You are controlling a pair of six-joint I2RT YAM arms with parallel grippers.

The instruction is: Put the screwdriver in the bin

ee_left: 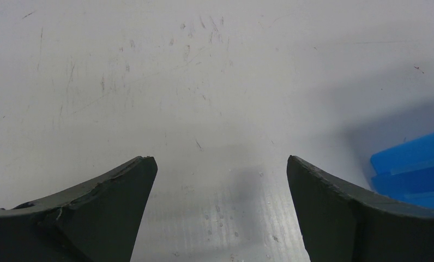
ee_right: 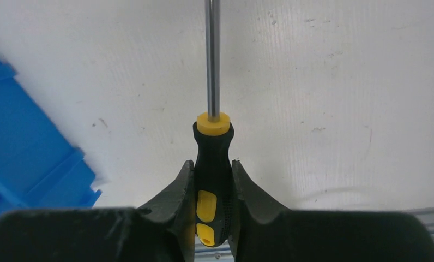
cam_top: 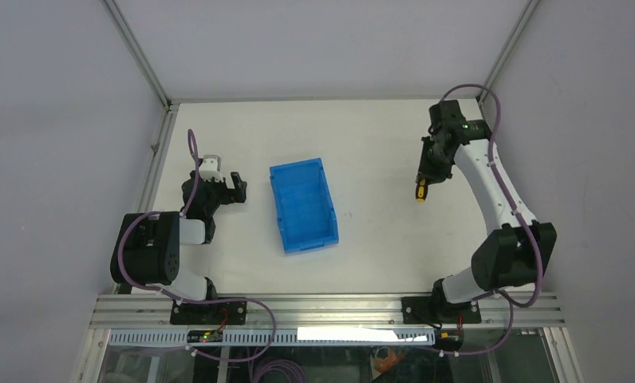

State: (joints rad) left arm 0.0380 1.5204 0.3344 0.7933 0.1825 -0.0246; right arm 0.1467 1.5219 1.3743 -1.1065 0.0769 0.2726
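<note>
While one bin [cam_top: 302, 205] sits apart, right hand [ee_right: 212, 173] grips one screwdriver [ee_right: 211, 146].

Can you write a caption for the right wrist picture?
Right tool grips a slim yellow-and-black screwdriver, rectangular bright blue plastic bin at left.

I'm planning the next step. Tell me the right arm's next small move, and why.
Probably carry the screwdriver left toward the blue bin, jaws shut. The right gripper clamps its handle, but it hangs over the table, well right of the bin, so releasing here would miss.
</note>
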